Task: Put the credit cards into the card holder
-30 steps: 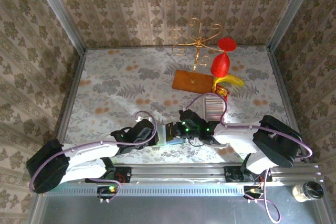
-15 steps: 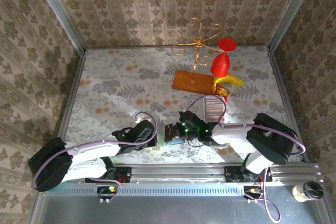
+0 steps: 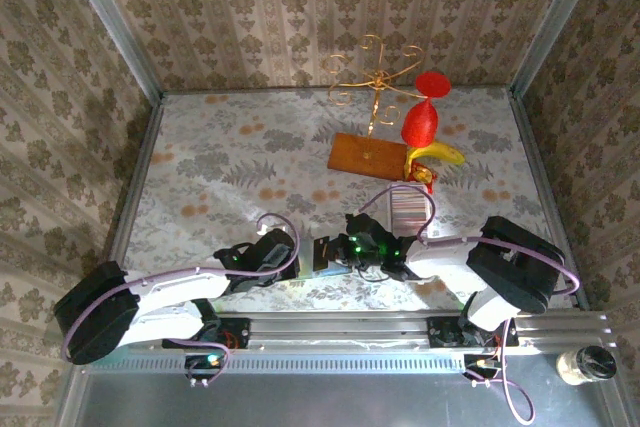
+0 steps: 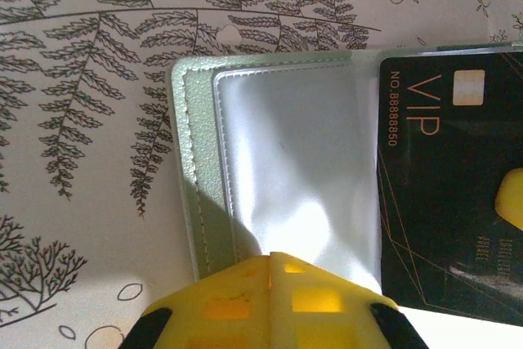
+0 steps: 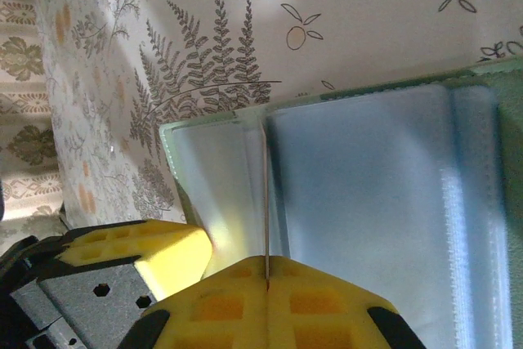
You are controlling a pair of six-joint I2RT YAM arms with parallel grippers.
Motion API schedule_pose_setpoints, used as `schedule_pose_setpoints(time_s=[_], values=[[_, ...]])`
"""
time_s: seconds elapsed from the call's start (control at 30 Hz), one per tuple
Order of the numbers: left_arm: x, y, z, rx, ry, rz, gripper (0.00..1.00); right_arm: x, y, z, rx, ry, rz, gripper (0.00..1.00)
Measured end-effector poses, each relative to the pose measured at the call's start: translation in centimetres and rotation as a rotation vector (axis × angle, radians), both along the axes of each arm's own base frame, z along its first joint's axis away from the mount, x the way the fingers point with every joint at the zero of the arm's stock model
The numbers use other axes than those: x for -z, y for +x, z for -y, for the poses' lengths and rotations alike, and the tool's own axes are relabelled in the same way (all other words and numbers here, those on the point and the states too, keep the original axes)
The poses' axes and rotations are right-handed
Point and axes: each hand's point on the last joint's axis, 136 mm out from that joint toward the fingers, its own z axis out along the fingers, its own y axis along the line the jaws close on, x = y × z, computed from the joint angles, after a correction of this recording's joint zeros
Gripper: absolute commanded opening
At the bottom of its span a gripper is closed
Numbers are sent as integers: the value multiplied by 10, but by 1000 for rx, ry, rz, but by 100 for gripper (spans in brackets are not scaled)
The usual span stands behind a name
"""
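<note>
The card holder (image 3: 322, 253) lies open on the floral table, between my two grippers. It is grey-green (image 4: 200, 161) with clear bluish pockets (image 5: 368, 202). My left gripper (image 4: 271, 257) is shut with nothing in it, and its tips press on the holder's near pocket. My right gripper (image 5: 267, 277) is shut on a credit card (image 5: 265, 202), seen edge-on as a thin upright line that reaches the pocket's edge. In the left wrist view that card (image 4: 445, 185) shows a black face with "VIP" lettering. From above, the left gripper (image 3: 303, 256) and right gripper (image 3: 342, 250) almost touch.
A white ribbed tray (image 3: 407, 209) sits just behind the right arm. Farther back are a brown wooden board (image 3: 367, 155), a gold wire stand (image 3: 375, 77), a red object (image 3: 421, 123) and a yellow banana (image 3: 441, 154). Patterned walls close in the table.
The right arm's elbow has swung a little to the left. Both grippers have stayed shut at the card holder.
</note>
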Motion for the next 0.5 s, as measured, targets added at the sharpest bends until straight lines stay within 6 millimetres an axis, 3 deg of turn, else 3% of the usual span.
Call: schedule_pose_setpoints(time_s=[0.5], values=[[0, 0, 0, -4, 1, 0, 0, -6, -1, -3, -5, 33, 0, 0]])
